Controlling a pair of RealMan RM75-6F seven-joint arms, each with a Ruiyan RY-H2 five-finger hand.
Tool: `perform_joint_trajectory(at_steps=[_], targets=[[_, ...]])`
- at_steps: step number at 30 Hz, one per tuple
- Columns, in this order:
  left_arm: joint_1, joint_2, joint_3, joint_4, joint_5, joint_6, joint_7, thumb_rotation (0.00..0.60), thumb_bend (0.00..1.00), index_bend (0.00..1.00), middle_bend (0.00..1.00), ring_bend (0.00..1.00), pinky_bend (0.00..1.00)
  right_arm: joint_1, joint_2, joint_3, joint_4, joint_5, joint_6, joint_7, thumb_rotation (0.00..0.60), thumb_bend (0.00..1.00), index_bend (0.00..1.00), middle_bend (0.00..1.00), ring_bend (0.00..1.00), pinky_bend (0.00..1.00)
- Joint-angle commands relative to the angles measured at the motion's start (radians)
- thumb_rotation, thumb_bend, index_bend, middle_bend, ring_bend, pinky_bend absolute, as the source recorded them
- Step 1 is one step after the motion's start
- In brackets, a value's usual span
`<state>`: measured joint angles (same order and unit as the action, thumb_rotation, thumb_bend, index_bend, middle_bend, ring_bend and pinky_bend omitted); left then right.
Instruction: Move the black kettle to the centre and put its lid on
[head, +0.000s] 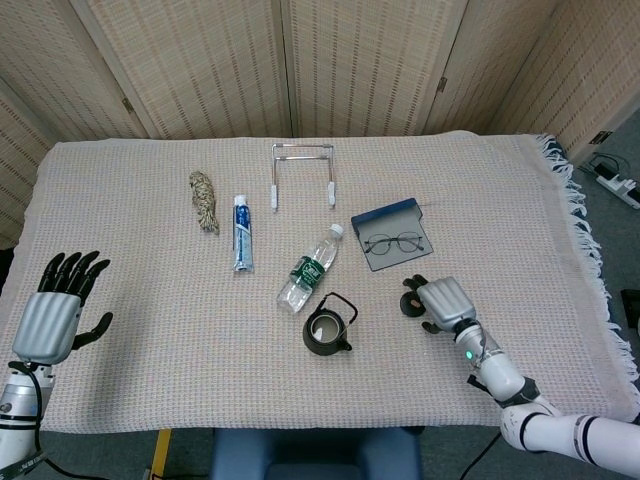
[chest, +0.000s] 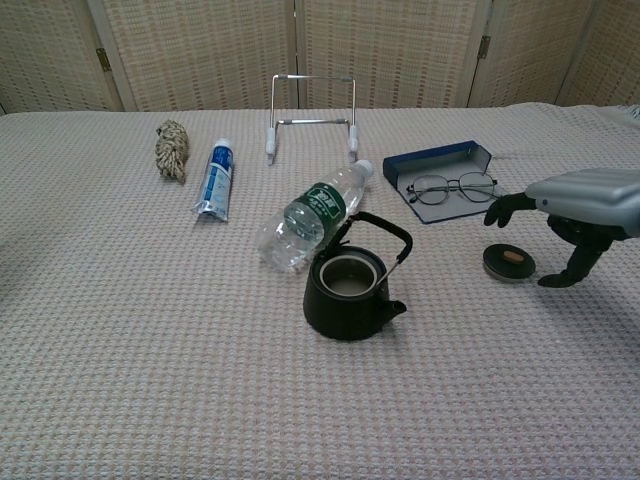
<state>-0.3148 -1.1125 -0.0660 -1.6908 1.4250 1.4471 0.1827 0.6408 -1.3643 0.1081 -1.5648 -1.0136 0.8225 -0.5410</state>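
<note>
The black kettle (head: 326, 329) (chest: 350, 292) stands upright and uncovered near the table's front middle, handle raised, touching a lying water bottle. Its round black lid (chest: 508, 262) with a brown knob lies flat to the kettle's right; in the head view the lid (head: 408, 300) is partly hidden under my right hand. My right hand (head: 438, 303) (chest: 572, 212) hovers just above the lid, fingers spread and curved down, holding nothing. My left hand (head: 56, 309) stays open at the table's left edge, far from the kettle, and is absent from the chest view.
A clear water bottle (head: 309, 268) lies diagonally against the kettle's back left. Glasses on a blue case (head: 392, 235) sit behind the lid. A toothpaste tube (head: 241, 233), a rope bundle (head: 204, 201) and a wire stand (head: 302, 172) lie further back.
</note>
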Motion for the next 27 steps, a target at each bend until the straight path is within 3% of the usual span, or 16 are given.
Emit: perform_joint_trajectory(at_steps=[1,27], targets=[[0.003,-0.001,-0.002,0.004,0.002,-0.001,-0.002,0.6,0.29,0.12,0.06,0.04,0.0,0.014,-0.022,-0.01,0.017,0.014,0.007,-0.017,0.6,0.28,0.22,0.27,0.77,0.83],[0.031,-0.01,-0.023,0.035,0.012,-0.013,-0.037,0.6,0.29,0.12,0.06,0.04,0.0,0.079,-0.08,-0.04,0.064,0.111,0.041,-0.068,0.6,0.28,0.34,0.35,0.78,0.84]])
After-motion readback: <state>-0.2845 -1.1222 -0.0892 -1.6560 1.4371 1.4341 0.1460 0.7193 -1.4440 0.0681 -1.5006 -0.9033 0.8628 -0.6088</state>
